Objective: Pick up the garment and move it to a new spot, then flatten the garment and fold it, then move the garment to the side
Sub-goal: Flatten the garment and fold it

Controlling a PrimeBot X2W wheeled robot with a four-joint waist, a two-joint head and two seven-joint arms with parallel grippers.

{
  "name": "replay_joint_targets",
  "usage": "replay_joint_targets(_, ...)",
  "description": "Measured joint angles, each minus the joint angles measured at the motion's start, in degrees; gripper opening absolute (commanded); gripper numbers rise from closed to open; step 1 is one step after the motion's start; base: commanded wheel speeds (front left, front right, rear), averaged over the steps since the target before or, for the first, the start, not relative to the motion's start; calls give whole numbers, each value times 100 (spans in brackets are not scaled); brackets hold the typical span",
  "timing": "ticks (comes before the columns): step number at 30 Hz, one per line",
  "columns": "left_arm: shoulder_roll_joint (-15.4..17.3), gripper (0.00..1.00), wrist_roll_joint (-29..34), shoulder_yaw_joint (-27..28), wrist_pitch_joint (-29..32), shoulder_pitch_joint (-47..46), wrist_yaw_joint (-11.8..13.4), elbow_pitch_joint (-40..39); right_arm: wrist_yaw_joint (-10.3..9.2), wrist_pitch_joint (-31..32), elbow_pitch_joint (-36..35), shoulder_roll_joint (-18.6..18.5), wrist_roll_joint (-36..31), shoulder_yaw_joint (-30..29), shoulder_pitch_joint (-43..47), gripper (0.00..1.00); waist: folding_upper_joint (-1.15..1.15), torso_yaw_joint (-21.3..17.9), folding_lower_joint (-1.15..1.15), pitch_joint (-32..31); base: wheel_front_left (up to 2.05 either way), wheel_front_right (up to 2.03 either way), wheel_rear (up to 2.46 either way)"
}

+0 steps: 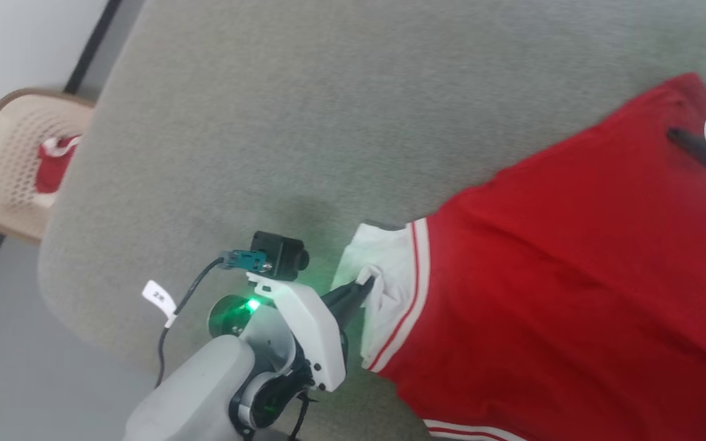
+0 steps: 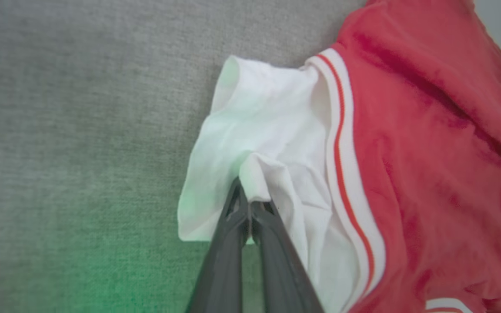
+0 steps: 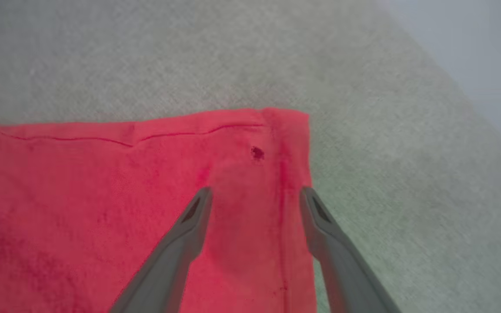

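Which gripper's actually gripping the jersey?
The left gripper: shut on the garment at its white sleeve. The right gripper is open over the red hem.

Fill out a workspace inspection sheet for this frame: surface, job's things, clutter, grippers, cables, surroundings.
Surface: grey fabric-covered tabletop with a rounded corner.
Job's things: small red jersey shirt with red-white striped trim, spread on the tabletop; its white sleeve is bunched.
Clutter: nothing seen on the tabletop.
Grippers: left gripper shut on the white sleeve; right gripper open over the shirt's red hem corner, contact unclear.
Cables: black cable with a white tag loops beside the left wrist.
Surroundings: beige perforated plastic basket holding red-white cloth beside the table; grey floor, white wall.
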Motion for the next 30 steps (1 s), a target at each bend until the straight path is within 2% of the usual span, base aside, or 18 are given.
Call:
replay_joint_targets(4,-125,0,-4,-33,-78,-93,-119,160,1,170,550,-155,176,575,-237,100,0,225,0,106,0,0,0)
replay_joint_targets(10,-237,0,-30,-46,-155,-162,-234,350,-2,304,955,-298,605,1037,-538,100,1,348,0,213,0,0,0)
replay_joint_targets(11,-242,0,-41,-44,-156,-170,-240,374,-1,332,1006,-303,678,1057,-580,32,1,344,0,218,0,0,0)
replay_joint_targets(12,-247,0,-45,-43,-174,-180,-255,394,4,343,1070,-308,713,1081,-622,0,1,336,0,223,0,0,0)
replay_joint_targets(16,-210,0,-75,8,-177,-214,-278,454,4,229,1263,-264,779,1122,-773,0,0,245,0,221,0,0,0)
replay_joint_targets(20,7,0,-77,129,-103,-413,-243,422,4,40,1281,-166,823,1206,-909,0,0,68,0,173,0,0,0)
replay_joint_targets(30,1105,0,9,557,779,-1278,164,-203,2,-398,990,-146,994,1294,-1229,0,0,-609,0,-154,0,0,0)
